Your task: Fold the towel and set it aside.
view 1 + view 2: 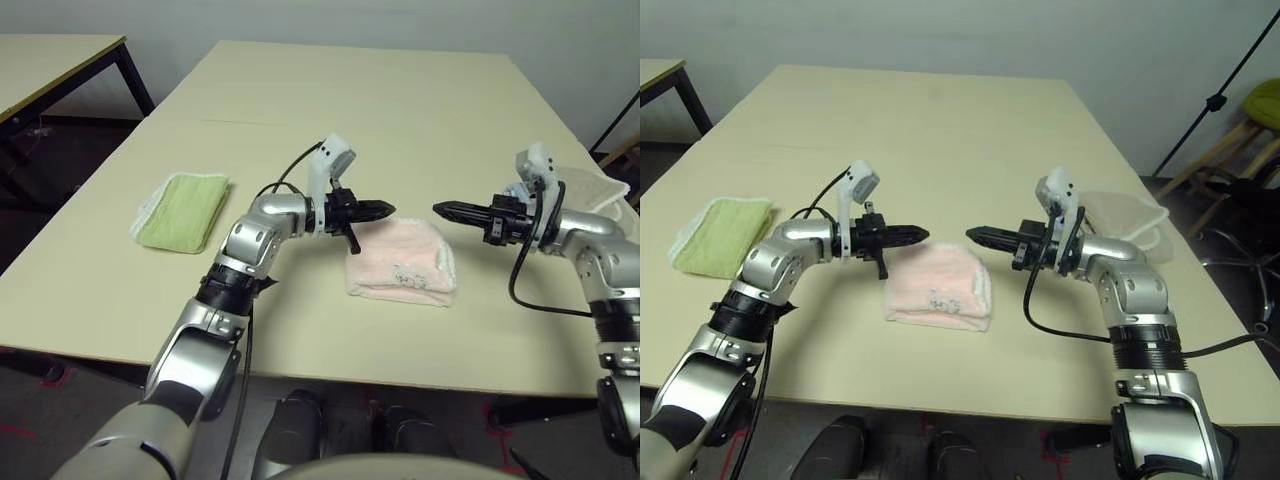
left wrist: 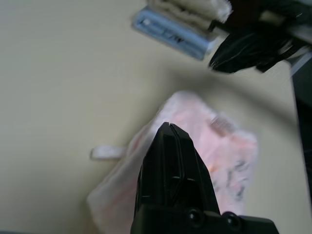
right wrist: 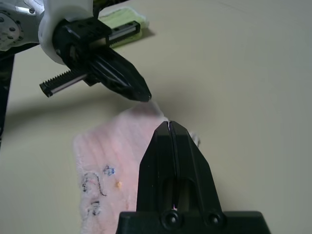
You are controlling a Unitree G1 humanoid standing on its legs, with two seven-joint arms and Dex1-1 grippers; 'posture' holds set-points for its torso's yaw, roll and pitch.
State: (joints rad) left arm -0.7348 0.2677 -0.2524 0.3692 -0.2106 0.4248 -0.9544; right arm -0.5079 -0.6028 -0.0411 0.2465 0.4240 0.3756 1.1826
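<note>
Head camera, left eye: I see the towel (image 1: 402, 262) lying folded into a small pink bundle on the table (image 1: 330, 110), near the front edge and roughly between my two arms. The left gripper (image 1: 388, 209) hangs above the towel's rear left corner, pointing right, fingers pressed together, holding nothing. The right gripper (image 1: 440, 209) faces it from the other side, pointing left, also pinched closed and empty. The two tips are near each other but apart, both clear of the cloth. A lime-green towel (image 1: 184, 211) lies folded well to the left.

Head camera, right eye: same layout. A beige towel (image 1: 1124, 216) sits behind the right forearm, toward the table's right edge. The pink towel's dark squiggle marks face up on its front part.

Left wrist: my own fingers (image 2: 173, 163) are closed to a single point with the pink towel beneath them on the table, not in contact as far as I can tell. A small white tab pokes out from the towel's side. The right gripper's tip shows beyond, with the beige and light blue stack (image 2: 181, 25) behind it.

Right wrist: fingers (image 3: 171, 161) meet along a thin seam, nothing between them. The left gripper's closed tip hangs just above the towel's far corner.
</note>
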